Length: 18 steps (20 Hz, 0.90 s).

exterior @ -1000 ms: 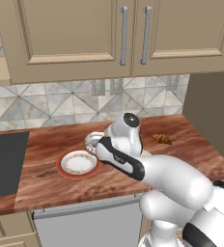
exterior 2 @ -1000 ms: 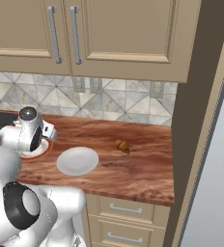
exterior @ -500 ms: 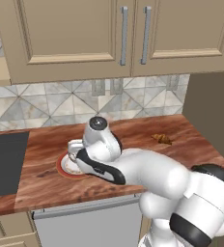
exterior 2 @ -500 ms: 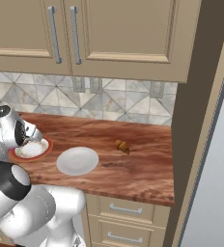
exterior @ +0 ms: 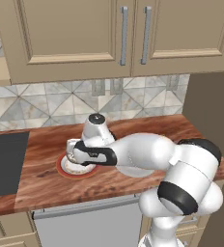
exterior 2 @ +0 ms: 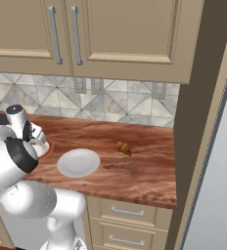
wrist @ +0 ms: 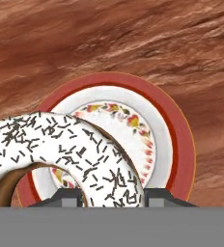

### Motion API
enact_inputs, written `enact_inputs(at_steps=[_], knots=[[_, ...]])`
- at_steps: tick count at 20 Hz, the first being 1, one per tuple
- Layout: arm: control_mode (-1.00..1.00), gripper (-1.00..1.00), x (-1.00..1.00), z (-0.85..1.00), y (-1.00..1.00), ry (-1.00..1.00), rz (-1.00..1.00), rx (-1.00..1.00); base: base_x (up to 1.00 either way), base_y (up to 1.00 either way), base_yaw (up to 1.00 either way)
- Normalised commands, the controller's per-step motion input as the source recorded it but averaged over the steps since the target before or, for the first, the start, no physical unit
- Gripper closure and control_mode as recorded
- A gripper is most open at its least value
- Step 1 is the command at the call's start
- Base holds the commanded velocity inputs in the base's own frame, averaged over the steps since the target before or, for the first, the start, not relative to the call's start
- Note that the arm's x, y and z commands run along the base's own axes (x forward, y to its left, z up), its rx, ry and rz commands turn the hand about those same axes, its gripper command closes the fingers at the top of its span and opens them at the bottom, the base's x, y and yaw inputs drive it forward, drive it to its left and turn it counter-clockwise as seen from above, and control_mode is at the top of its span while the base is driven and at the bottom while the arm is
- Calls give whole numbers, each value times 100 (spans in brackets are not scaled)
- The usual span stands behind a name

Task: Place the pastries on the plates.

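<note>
- Over the last second I swung the arm leftward along the bench [exterior: 46, 185]. A second back the hand stood near the middle of the wooden top; half a second back it had reached the red-rimmed plate [exterior: 62, 166]; at this moment it sat low over that plate.
- The end effector [exterior: 75, 155] was pinching the donut [wrist: 61, 149]. In the hand view the iced, speckled ring hung between the finger tips [wrist: 65, 198], directly above the plate's patterned band. I judged it not yet released, though I could not tell whether its underside already touched the plate.
- That change meant the carry of the first pastry was essentially finished. What remained there, in my judgement, was a short lowering and a spreading of the fingers. The ring sat toward the near side of the plate in the hand view, so a small correction might have helped.
- Further right, the plain pale plate [exterior 2: 78, 162] lay bare on the bench, well apart from the hand.
- Further right again, the croissant [exterior 2: 124, 148] lay untouched on the wood, near the pale plate but not on it, so I judged the task roughly at its midpoint.
</note>
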Motion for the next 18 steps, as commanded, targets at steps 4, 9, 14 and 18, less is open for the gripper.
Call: enact_inputs(at_steps=[4,9,14,18], knots=[[-100,100,34,-34,44,-3,0,0,0,0,0],[-100,-100,8,-10,9,0,0,0,0,0,0],[-100,-100,18,41,-5,-2,-5,10,0,0,0],[-100,-100,29,70,-64,0,-14,7,0,0,0]])
